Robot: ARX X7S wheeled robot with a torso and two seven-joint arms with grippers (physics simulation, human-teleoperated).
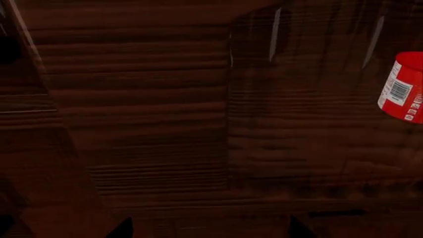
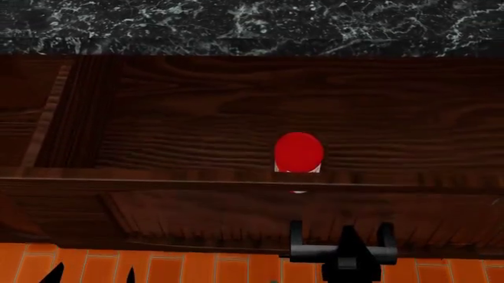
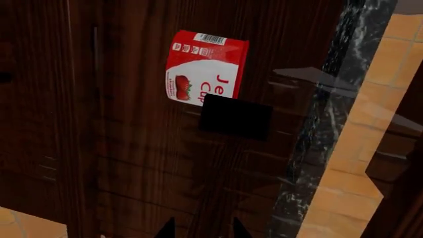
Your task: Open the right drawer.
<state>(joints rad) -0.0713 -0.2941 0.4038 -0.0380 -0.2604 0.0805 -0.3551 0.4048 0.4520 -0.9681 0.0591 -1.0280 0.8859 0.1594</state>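
The right drawer (image 2: pixel 197 180) stands pulled out under the counter, its wood-grain inside showing. A red cup (image 2: pixel 298 150) stands upright on the drawer floor. My right gripper (image 2: pixel 340 227) hangs in front of the drawer's panelled front, fingers closed on the drawer's handle bar. In the right wrist view its fingertips (image 3: pixel 168 229) point over the drawer floor (image 3: pixel 145 148) toward the red cup (image 3: pixel 205 69). My left gripper (image 2: pixel 93 274) is low at the left, open and empty. Its wrist view shows dark drawer wood (image 1: pixel 152 99) and the cup (image 1: pixel 403 87) at one edge.
A black marble countertop (image 2: pixel 236 23) runs above the drawer. Orange floor tiles (image 2: pixel 197 268) lie below the drawer front. A dark square patch (image 3: pixel 235 116) overlaps the cup's lower edge in the right wrist view. Dark wood cabinet panels (image 2: pixel 39 118) flank the drawer's left.
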